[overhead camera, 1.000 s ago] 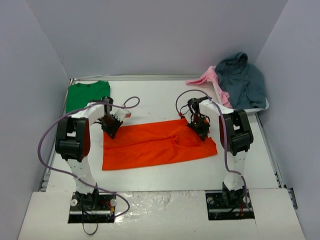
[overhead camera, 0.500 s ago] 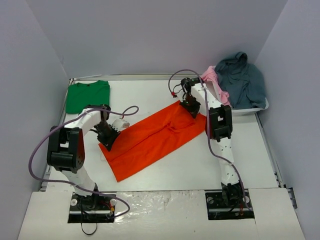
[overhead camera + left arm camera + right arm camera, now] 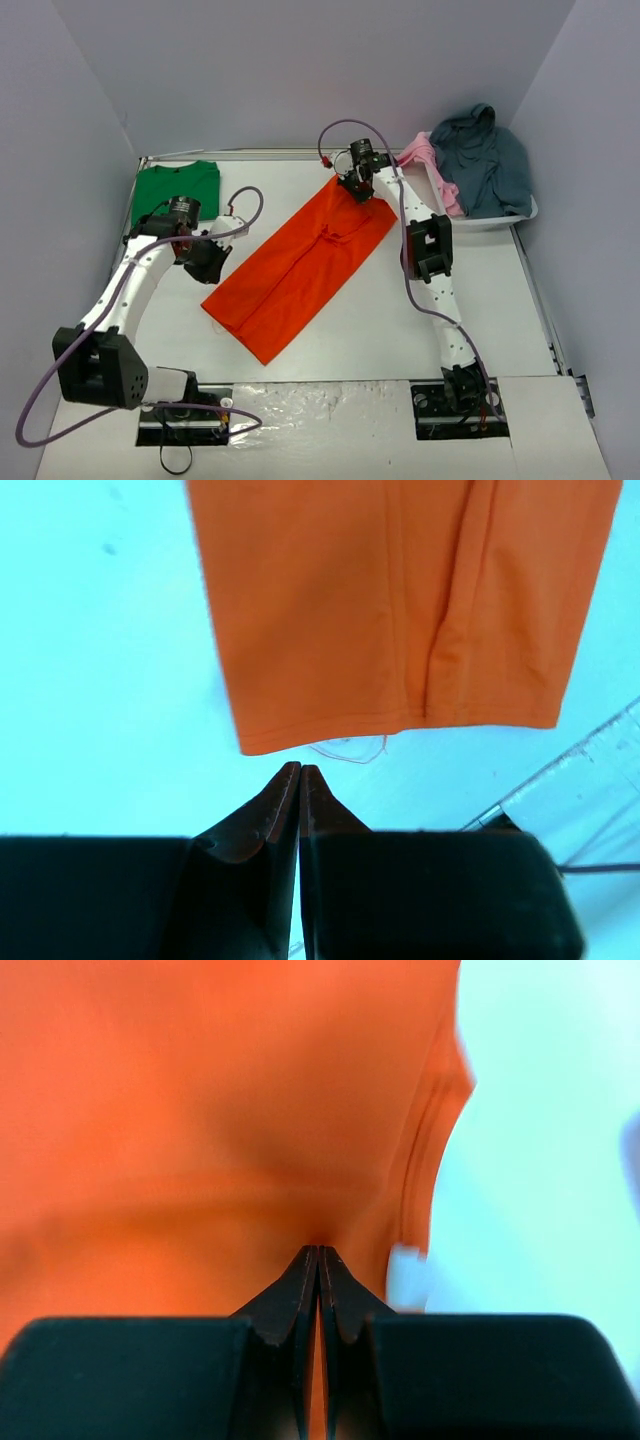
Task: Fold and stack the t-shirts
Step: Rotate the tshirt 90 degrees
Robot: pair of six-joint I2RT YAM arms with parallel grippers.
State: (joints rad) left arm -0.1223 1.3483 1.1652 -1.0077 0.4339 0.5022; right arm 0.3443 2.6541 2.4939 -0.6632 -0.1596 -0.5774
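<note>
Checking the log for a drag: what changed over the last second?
The right gripper, shut on the orange t-shirt, dragged its end toward the far edge, swinging the shirt diagonal. The left gripper, shut, is now just off the hem. The green t-shirt stayed put.

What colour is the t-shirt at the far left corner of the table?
The t-shirt is solid green, no print; best seen in the top external view.

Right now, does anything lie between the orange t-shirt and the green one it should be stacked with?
Yes: the left arm and its shut, empty left gripper hang between the orange t-shirt and the green t-shirt.
</note>
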